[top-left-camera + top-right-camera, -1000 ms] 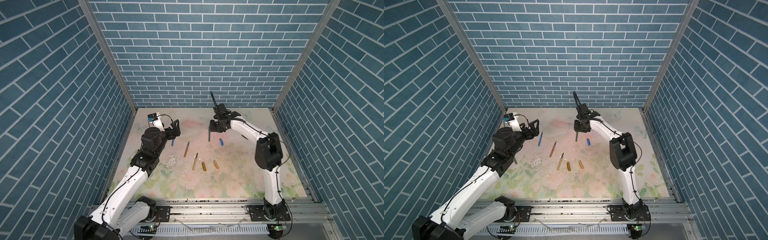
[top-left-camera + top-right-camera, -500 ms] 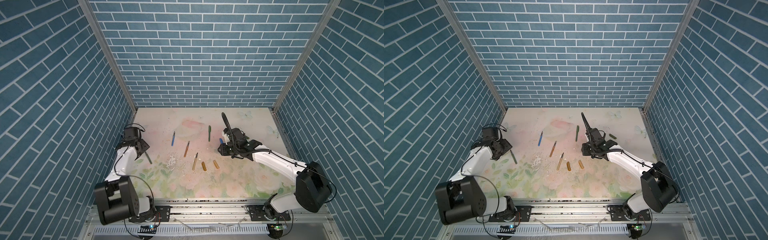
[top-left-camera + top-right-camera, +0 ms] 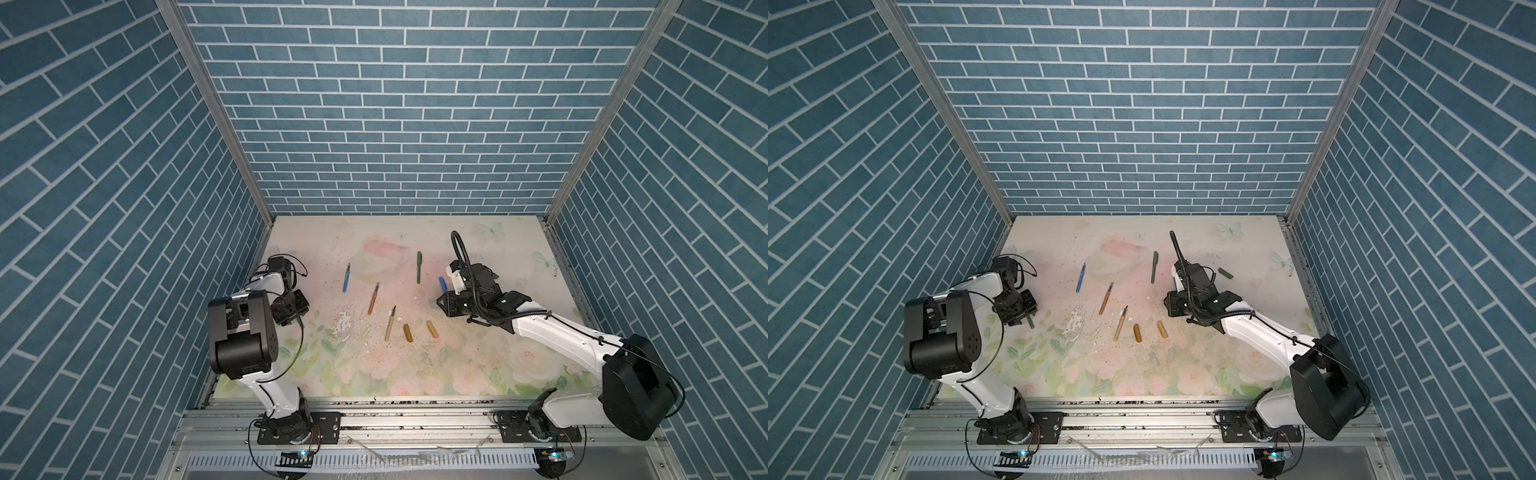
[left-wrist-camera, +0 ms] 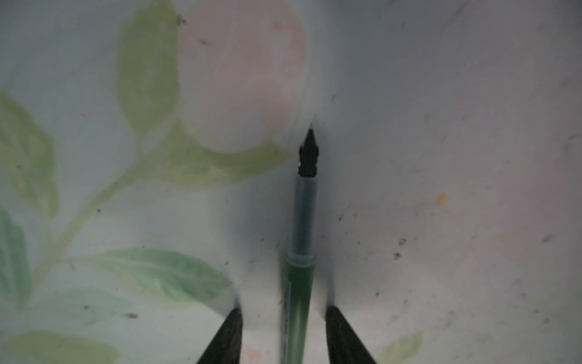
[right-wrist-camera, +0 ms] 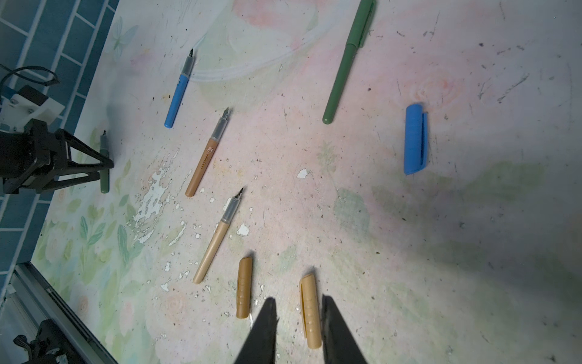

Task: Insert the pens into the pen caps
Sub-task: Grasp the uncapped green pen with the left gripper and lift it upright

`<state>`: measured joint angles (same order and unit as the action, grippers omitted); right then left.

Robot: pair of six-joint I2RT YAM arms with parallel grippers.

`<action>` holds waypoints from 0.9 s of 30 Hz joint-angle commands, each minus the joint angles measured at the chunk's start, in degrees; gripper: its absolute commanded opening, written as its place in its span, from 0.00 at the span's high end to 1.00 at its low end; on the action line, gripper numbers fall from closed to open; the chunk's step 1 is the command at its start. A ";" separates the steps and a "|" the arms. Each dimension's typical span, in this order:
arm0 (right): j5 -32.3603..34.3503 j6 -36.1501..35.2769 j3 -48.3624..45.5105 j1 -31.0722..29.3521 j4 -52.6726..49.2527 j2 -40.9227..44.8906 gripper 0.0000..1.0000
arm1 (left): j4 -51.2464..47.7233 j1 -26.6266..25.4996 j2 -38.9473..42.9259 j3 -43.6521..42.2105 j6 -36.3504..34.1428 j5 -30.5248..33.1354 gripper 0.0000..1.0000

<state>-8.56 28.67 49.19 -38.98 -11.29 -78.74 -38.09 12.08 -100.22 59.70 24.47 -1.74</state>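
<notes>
Blue pen [image 5: 176, 97]; blue cap [image 5: 415, 138]; tan pens [image 5: 206, 154]; amber caps [image 5: 244, 286]; green pen [image 5: 345, 66]; pastel floral tabletop [image 5: 409, 252]; teal brick walls [image 3: 395, 104]

A scuffed floral tabletop [image 5: 409, 252] bears a slim blue pen [image 5: 177, 94] and two golden-brown pens [image 5: 204, 160]. Beside them — two stubby amber caps [image 5: 244, 288].

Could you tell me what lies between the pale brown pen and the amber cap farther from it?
The nearer amber cap, touching neither; the right wrist view shows it plainly.
</notes>
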 commanded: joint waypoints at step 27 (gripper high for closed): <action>1.02 -0.51 -2.97 -0.06 3.91 2.63 0.76 | -4.35 -14.07 3.18 3.03 -5.50 6.17 0.94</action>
<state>-8.12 28.49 47.27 -38.98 -9.37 -77.82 -41.71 0.10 -100.55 62.43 20.10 3.44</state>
